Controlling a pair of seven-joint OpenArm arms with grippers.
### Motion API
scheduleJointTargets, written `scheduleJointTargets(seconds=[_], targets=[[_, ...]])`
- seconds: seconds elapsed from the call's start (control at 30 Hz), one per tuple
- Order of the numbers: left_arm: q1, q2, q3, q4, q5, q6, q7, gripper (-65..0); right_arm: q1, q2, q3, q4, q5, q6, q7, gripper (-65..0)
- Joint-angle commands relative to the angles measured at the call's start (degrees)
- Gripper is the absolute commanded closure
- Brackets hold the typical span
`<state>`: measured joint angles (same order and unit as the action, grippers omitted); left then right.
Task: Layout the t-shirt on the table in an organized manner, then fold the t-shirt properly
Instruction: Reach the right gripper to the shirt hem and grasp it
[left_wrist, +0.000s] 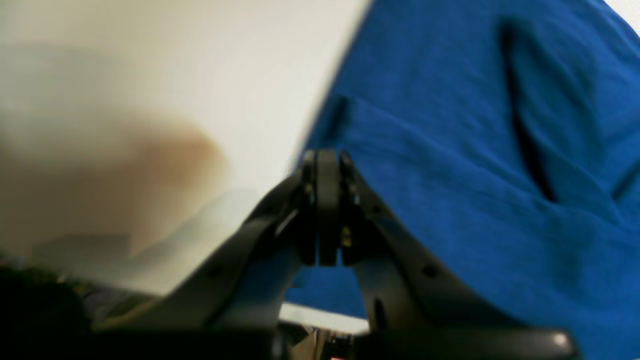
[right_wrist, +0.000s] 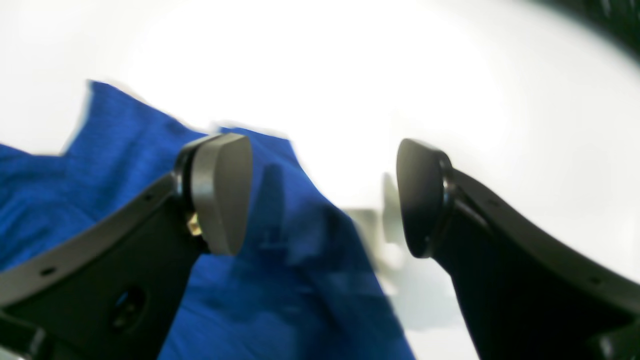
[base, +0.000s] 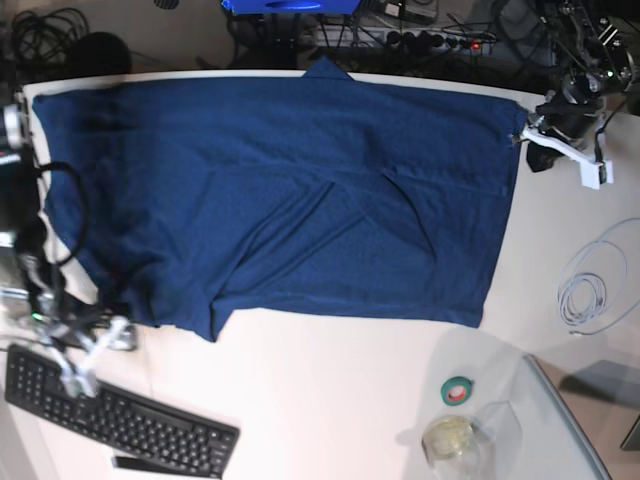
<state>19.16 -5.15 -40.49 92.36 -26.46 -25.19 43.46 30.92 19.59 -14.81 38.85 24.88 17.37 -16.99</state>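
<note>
The navy-blue t-shirt lies spread over the white table, with creases near its middle. At its far right corner my left gripper is shut on the cloth's edge. In the left wrist view the left gripper has its pads pressed together right at the t-shirt's hem. My right gripper stands open at the shirt's near left corner. In the right wrist view the right gripper holds nothing, and a flap of the t-shirt lies beside its left pad.
A black keyboard lies at the front left, close to the right arm. Front right hold a green tape roll, a glass jar and a coiled white cable. Cables and a power strip run behind the table.
</note>
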Motion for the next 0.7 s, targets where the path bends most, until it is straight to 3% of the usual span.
scheduleJointTargets(seconds=[0.0, 0.13, 0.23, 0.3, 0.4, 0.6, 0.67], targets=[[-0.12, -0.61, 0.62, 0.87, -0.66, 0.18, -1.13, 0.0, 1.92, -1.0, 0.61, 0.58, -3.04, 0.44, 0.69, -43.1], [-0.3, -0.08, 1.5, 1.23, -0.66, 0.18, -1.13, 0.0, 6.14, -7.42, 0.7, -7.16, -12.97, 0.44, 1.04, -42.9], [-0.12, 0.44, 1.06, 1.23, -0.66, 0.18, -1.13, 0.0, 9.3, -9.88, 0.7, -16.13, -15.61, 0.26, 3.59, -42.6], [0.23, 0.36, 0.97, 1.23, -0.66, 0.18, -1.13, 0.0, 9.57, -10.06, 0.7, -18.32, -15.96, -1.59, 7.1, -42.6], [0.4, 0.09, 0.89, 0.61, -0.66, 0.18, -1.13, 0.0, 9.39, -10.06, 0.26, -18.59, -16.14, -6.86, 8.16, -42.6], [0.23, 0.44, -0.43, 0.43, -0.66, 0.18, -1.13, 0.0, 8.51, -9.7, 0.26, -18.76, -16.14, -7.21, 8.16, -42.2], [0.05, 0.44, -0.35, 0.35, -0.58, 0.18, -1.13, 0.0, 8.25, -9.7, 0.17, -18.76, -16.14, -7.21, 8.16, -36.8]])
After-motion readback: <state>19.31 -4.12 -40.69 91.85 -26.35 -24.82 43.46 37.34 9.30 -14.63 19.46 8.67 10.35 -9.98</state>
